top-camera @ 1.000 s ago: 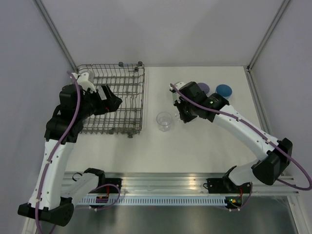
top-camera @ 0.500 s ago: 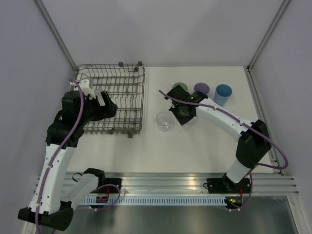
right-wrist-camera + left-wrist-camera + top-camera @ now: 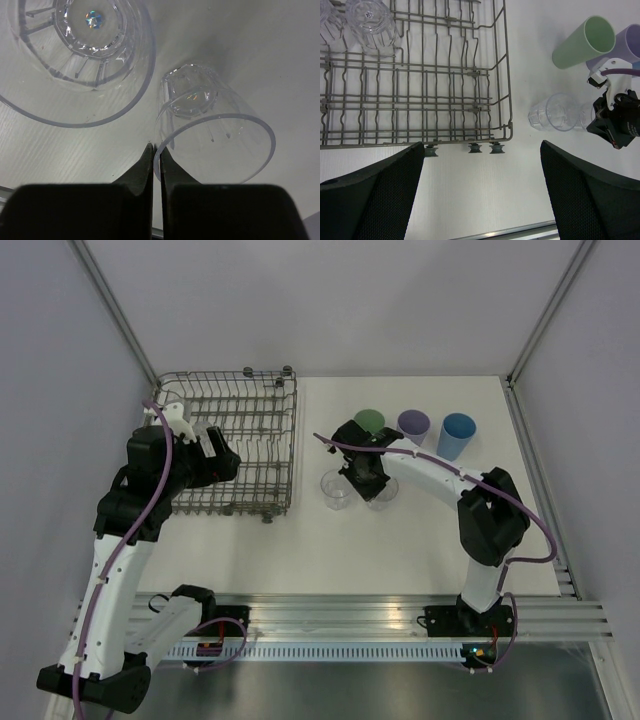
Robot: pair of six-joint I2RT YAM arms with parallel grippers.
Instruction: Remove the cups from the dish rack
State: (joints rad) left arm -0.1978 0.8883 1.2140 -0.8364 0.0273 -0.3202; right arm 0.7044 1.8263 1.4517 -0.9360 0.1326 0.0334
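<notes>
Ok so the grey metal wire dish rack (image 3: 283, 440) sits at the far left of the white table (image 3: 400, 550), and there are two clear glassy tumblers (image 3: 370, 22) in its far corner, side by side.

Out on the table along the back there's a row: pale green plastic tumbler (image 3: 369, 421), lavender plastic tumbler (image 3: 413, 425), blue plastic tumbler (image 3: 457, 435). In front of the green one is a clear transparent tumbler (image 3: 336, 490), mouth up, just right of the rack.

The right gripper (image 3: 365, 478) is down right beside it, and its fingers (image 3: 146, 165) are pinched nearly together on the rim wall of a second clear tumbler (image 3: 210, 135), also mouth up, just beside the first. Can't tell if its base is touching the table.

The left gripper (image 3: 225, 453) hovers over the rack's near side, its fingers (image 3: 380, 195) spread wide, holding nothing.
</notes>
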